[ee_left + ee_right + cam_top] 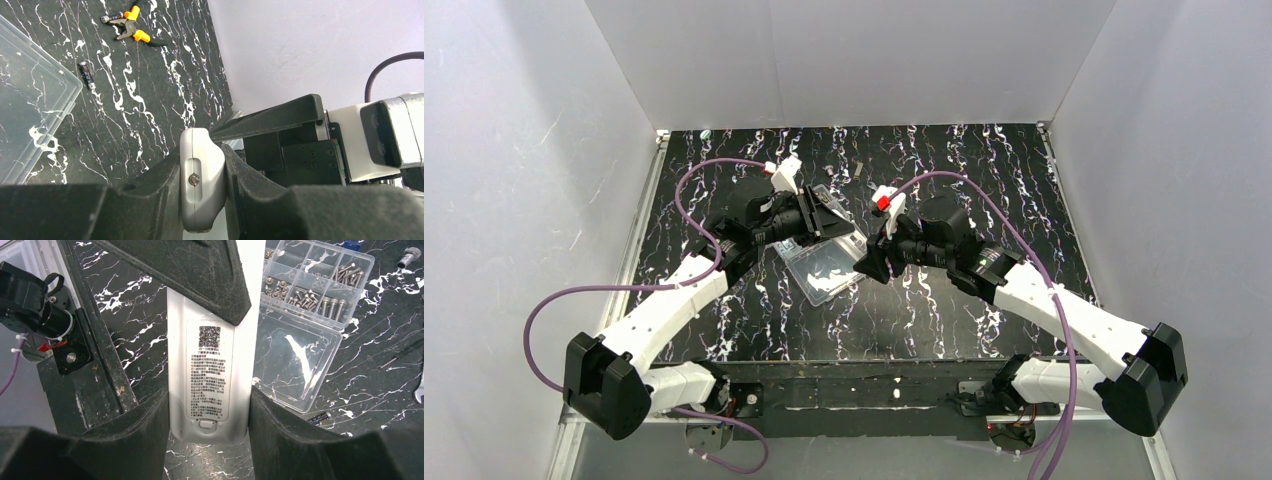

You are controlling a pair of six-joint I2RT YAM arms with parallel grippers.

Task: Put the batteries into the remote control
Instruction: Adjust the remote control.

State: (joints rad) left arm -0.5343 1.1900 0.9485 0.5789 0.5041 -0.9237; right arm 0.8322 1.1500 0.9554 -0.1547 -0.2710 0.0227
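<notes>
The white remote control hangs above the table between both grippers. Its back faces the right wrist camera, showing a printed label and a closed cover with a small latch. My right gripper is shut on its long sides near the latch end. My left gripper is shut on the other end, its black finger covering the top of the remote. One battery lies on the dark table beside the pliers, and one near the clear box corner. In the top view the grippers meet over the box.
A clear plastic compartment box with screws lies open under the arms, its lid flat on the marbled black table. Orange-handled pliers lie at the far side. A thin screwdriver lies to the right. White walls enclose the table.
</notes>
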